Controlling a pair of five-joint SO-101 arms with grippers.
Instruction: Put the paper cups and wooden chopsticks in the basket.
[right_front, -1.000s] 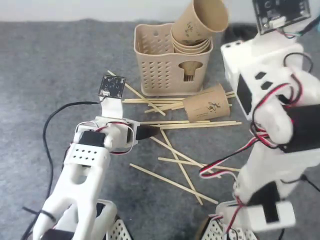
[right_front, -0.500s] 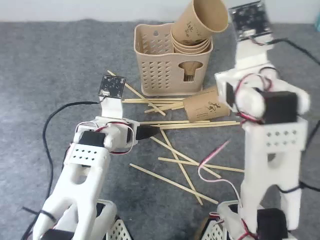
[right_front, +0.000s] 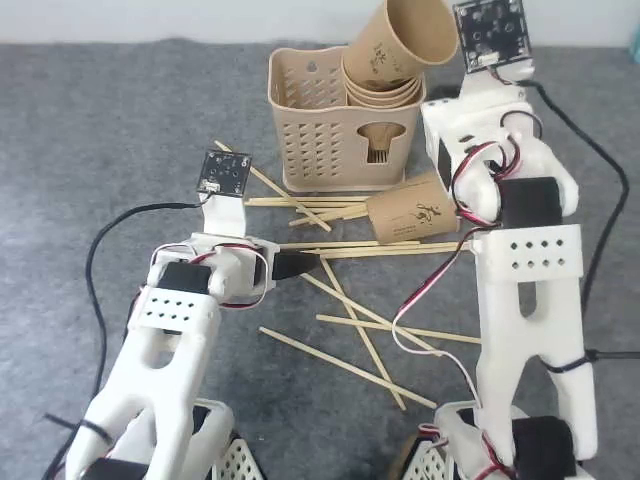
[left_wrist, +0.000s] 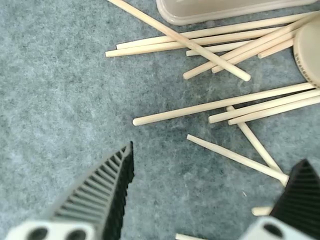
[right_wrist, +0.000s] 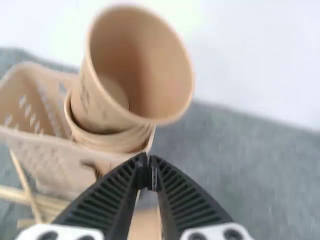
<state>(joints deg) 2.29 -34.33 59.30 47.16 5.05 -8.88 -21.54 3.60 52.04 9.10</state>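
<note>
Well, from the high view I have the basket (right_front: 320, 150) in the upper centre of the frame, with a stack of paper cups (right_front: 385, 88) already in its right half and the top cup (right_front: 405, 40) sitting tilted on the stack. One loose paper cup (right_front: 415, 215) lies on its side just in front of the basket, resting over some of the wooden chopsticks (right_front: 360, 320), which fan out across the grey mat from the basket's foot down to the lower centre. My left gripper (left_wrist: 217, 154) hangs over that scatter with its jaws spread wide and nothing between them. My right gripper (right_wrist: 148, 161) is up by the stacked cups with its jaws pressed together on nothing. I judge the loose cup to be very light and thin-walled, easy to crush or flick away. I would pinch it gently at the rolled rim, one jaw inside the mouth, which seems to face the right of the frame. The chopsticks look stiff, light and slim, likely to roll or pivot. I would take one near its middle, choosing a stick that is crossed only near one end, such as the one at lower centre, so that the crossed ones are not dragged along.
</note>
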